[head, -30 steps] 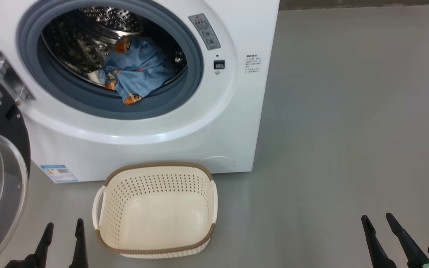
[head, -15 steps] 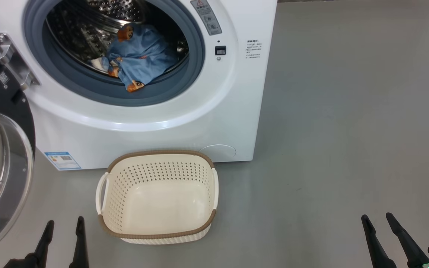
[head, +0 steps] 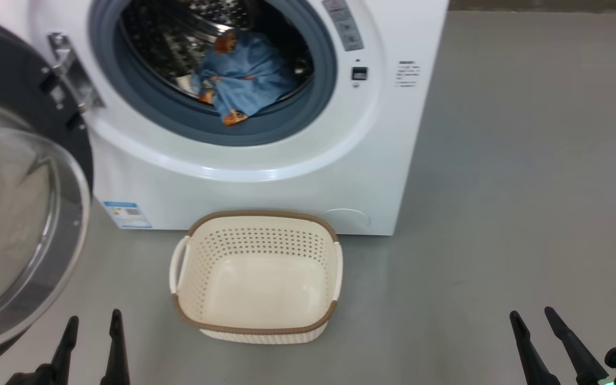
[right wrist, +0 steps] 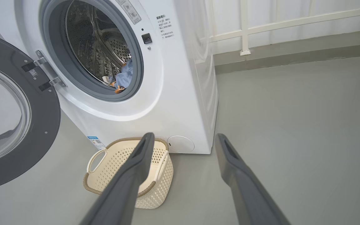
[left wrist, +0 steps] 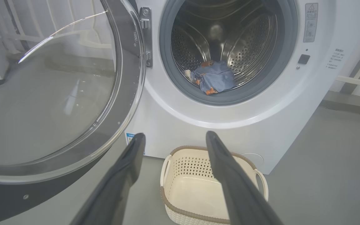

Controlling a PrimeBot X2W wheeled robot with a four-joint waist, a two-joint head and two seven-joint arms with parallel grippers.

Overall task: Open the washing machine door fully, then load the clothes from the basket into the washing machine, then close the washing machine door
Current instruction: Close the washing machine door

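The white washing machine (head: 286,176) stands ahead with its door (head: 19,224) swung wide open to the left, black rim and clear glass bowl facing me. Light-blue clothes (head: 249,72) with orange faces lie inside the steel drum, also seen as clothes (left wrist: 212,78) in the left wrist view. The cream basket (head: 257,230) sits on the floor before the machine, with nothing in it. My left gripper (head: 91,326) is open at the lower left, near the door's lower edge. My right gripper (head: 532,318) is open at the lower right, holding nothing.
Grey floor (head: 527,187) stretches to the right of the machine. A white railing (right wrist: 245,28) and a low kerb run along the back right. The door hinge (head: 70,69) sits at the machine's left side.
The head camera has turned left, so the machine, basket and door sit further right in the picture. Both grippers keep their places, open.
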